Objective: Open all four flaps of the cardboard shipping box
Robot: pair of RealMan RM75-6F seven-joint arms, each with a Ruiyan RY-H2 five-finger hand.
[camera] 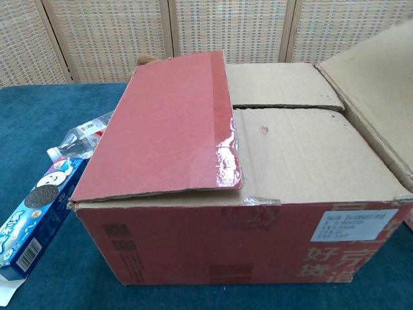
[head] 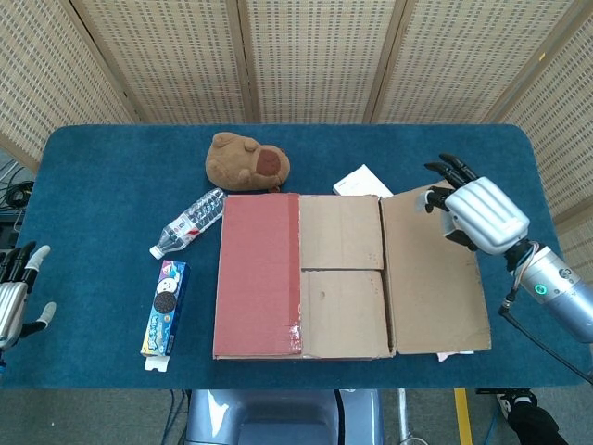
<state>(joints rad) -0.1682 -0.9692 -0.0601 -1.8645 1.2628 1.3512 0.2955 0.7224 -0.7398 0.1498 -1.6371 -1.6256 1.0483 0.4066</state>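
Here the box [head: 306, 275] sits mid-table [head: 93, 176], its right flap [head: 434, 271] folded outward but still tilted up and hiding nearly all of a pink packet beneath it; only a sliver shows at the flap's near edge. The red left flap [head: 258, 275] lies closed, as do the two inner flaps [head: 341, 232]. The right hand [head: 477, 211] is at the open flap's far right corner, fingers apart and extended, gripping nothing; whether they touch the cardboard cannot be told. The left hand [head: 13, 298] is cut off by the frame's left edge, its visible fingers apart and empty. In the chest view neither hand appears, and the open flap [camera: 381, 77] runs out of frame. A white card [head: 359, 182] lies partly behind the box.
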